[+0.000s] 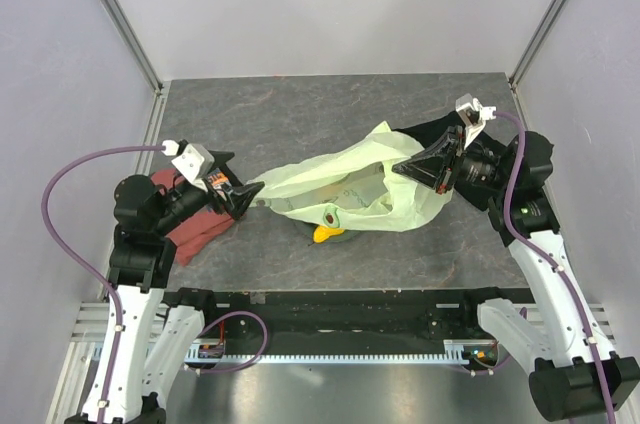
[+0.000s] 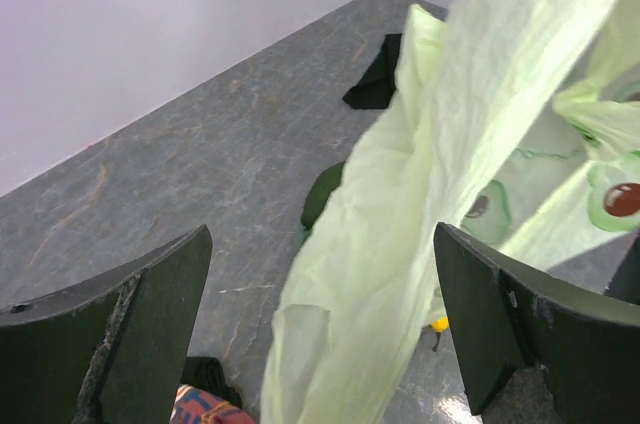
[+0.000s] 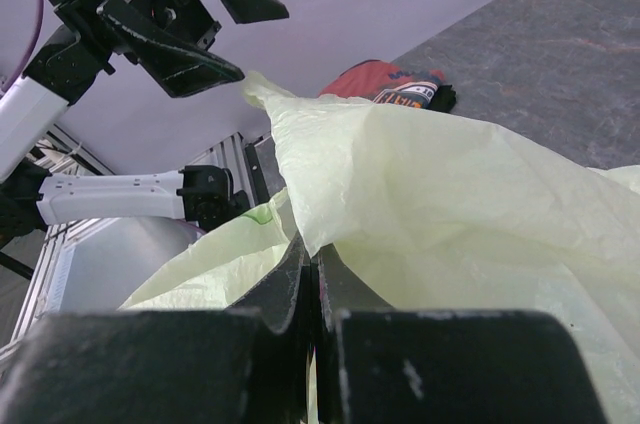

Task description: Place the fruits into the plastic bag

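Grey, stone-patterned table top (image 1: 300, 114) enclosed by pale walls on three sides, with both arm bases at the near edge. Plastic bag (image 1: 350, 184), pale green, thin and crinkled, hangs stretched above the centre of the table between the two arms, both its ends lifted off the surface; printed avocado motifs show on its inner folds in the left wrist view. Right gripper (image 1: 440, 169): jaws fully closed, pinching a fold of the bag's film at its right end; the right wrist view shows the two fingers (image 3: 285, 294) pressed together with the film emerging from between them. Left gripper (image 1: 242, 184): jaws spread wide, holding nothing. The bag's narrow left end runs between its fingers (image 2: 150, 344) without being clamped; whether the film touches either pad cannot be determined. One yellow fruit (image 1: 325, 234) sits on the table at the bag's near edge, outside the bag and partly covered by it. Dark green shape (image 1: 345, 235) just beside that fruit, mostly hidden under the film, not identifiable. Remaining fruits not visible. Red printed T-shirt (image 1: 190, 224) lies bunched under the left arm. Black cloth (image 1: 415, 134) lies on the far side of the bag, close to the right gripper.
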